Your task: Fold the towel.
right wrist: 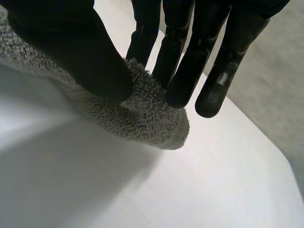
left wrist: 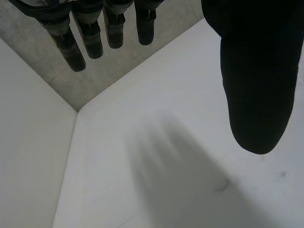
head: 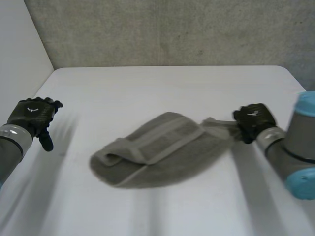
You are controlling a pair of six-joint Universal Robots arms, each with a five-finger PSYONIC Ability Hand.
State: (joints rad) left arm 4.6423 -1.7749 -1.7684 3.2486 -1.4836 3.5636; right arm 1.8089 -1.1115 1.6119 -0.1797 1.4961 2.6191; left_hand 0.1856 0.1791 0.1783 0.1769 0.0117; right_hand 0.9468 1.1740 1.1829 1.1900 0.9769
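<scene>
The left hand (left wrist: 251, 85) hung above the white worktop (left wrist: 266, 190), which filled the centre of the frame, its fingers (left wrist: 95, 38) straight and well apart from the thumb. Beyond the fingertips, the worktop's corner met a speckled grey wall (left wrist: 109, 71) and a plain white side panel (left wrist: 33, 142).

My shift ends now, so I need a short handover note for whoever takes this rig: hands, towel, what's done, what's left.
Left hand: open, over bare table, apart from the towel.
Right hand: pinching the towel's right-hand end between thumb and fingers.
Towel: grey, mid-table, bunched, one flap doubled over unevenly.
Done: no neat fold yet.
Left: spread it flat, then fold it.
</scene>
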